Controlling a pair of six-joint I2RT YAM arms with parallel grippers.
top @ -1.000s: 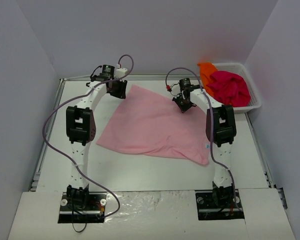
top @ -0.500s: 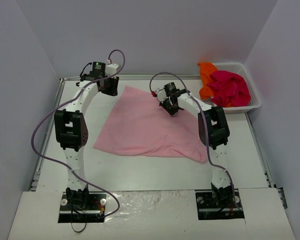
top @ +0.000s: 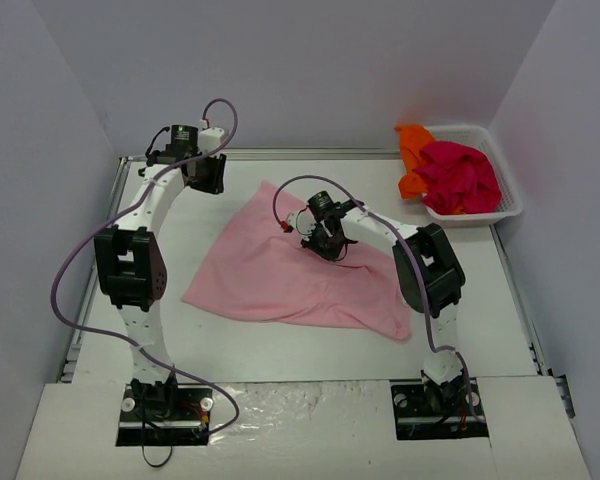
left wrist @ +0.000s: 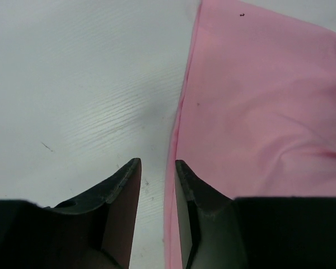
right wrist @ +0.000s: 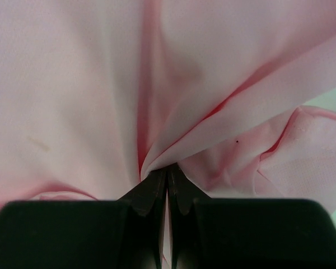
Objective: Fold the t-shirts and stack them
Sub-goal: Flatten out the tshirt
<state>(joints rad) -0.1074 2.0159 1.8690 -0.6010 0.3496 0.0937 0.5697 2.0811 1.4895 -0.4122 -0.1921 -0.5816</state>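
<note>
The light pink t-shirt [top: 270,275] lies spread on the white table. My right gripper [top: 325,238] is over its far middle, shut on a pinched fold of the cloth [right wrist: 157,154], with creases fanning out from the closed fingertips [right wrist: 167,168]. My left gripper [top: 202,175] hovers at the far left, just left of the shirt's far corner. Its jaws [left wrist: 157,168] stand a little apart with bare table between them and the pink edge [left wrist: 182,112] running along the right finger; it holds nothing. A magenta-red t-shirt [top: 460,175] and an orange one [top: 413,148] are bunched in the basket.
The white mesh basket [top: 510,208] sits at the far right corner against the wall. Grey walls close the table on the far, left and right sides. Both arms' cables loop above the far half of the table.
My right gripper has pulled its pinch of pink cloth leftward and nearer, so the shirt's far right part has folded in. My left gripper has drifted left, off the shirt's corner.
</note>
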